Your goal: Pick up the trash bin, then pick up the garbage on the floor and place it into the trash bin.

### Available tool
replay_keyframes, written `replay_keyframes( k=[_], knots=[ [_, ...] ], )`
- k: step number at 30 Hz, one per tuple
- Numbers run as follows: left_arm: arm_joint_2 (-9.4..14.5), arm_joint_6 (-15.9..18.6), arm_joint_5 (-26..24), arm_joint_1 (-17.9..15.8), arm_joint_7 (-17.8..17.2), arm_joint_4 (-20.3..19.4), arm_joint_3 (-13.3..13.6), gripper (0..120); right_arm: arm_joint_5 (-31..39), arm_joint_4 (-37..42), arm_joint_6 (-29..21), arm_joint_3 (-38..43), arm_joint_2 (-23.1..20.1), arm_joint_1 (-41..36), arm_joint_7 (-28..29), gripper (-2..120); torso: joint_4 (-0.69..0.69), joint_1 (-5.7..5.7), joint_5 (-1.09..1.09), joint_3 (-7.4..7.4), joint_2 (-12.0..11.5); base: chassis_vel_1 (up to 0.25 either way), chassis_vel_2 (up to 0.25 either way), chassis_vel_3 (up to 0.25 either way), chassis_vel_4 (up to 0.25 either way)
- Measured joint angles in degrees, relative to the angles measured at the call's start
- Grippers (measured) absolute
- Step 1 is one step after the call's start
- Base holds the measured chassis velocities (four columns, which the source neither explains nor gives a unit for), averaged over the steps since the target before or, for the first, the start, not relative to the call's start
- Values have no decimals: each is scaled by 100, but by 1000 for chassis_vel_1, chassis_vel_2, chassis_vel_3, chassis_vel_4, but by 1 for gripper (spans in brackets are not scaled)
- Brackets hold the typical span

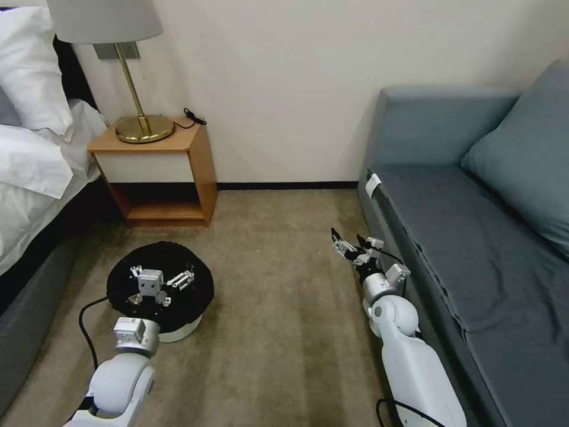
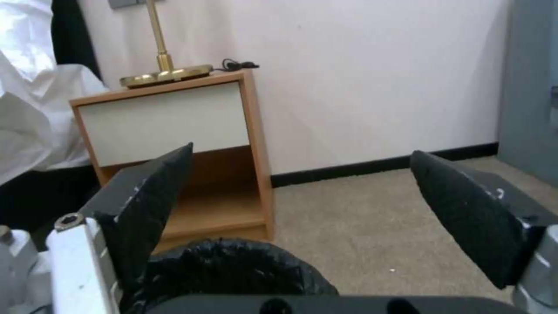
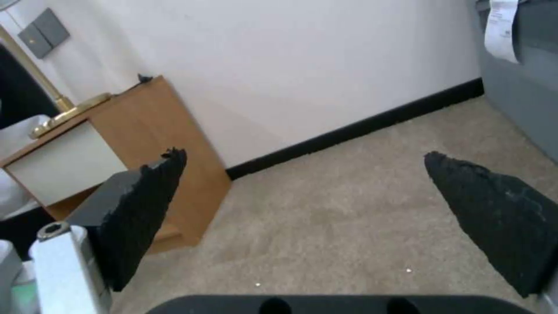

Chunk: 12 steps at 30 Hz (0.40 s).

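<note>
Pincers both gape wide, empty: left pincer [image 1: 159, 279] above trash bin [image 1: 178, 328], right pincer [image 1: 349, 242] beside sofa [image 1: 474, 261].

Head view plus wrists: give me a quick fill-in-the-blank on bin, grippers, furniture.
1. The left gripper hangs over the ____, jaws open.
2. The trash bin is lined with a ____ bag.
3. The right gripper, jaws open, is beside the ____.
4. The lamp stands on the ____.

Missing: trash bin; black; sofa; nightstand

Open carpet [image 1: 284, 308] lies bare between the trash bin [image 1: 161, 290] and sofa [image 1: 474, 267]; nightstand [image 1: 157, 172] and bed [image 1: 29, 196] crowd the bin's far side.
</note>
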Motion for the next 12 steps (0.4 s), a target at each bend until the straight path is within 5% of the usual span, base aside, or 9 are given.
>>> replay_keyframes(
  k=[12],
  knots=[
    [-5,14,-5,0,-19,0,-8,100,-9,-1,2,-3,-6,1,-9,100,0,0,0,0,0,0,0,0,0]
  ],
)
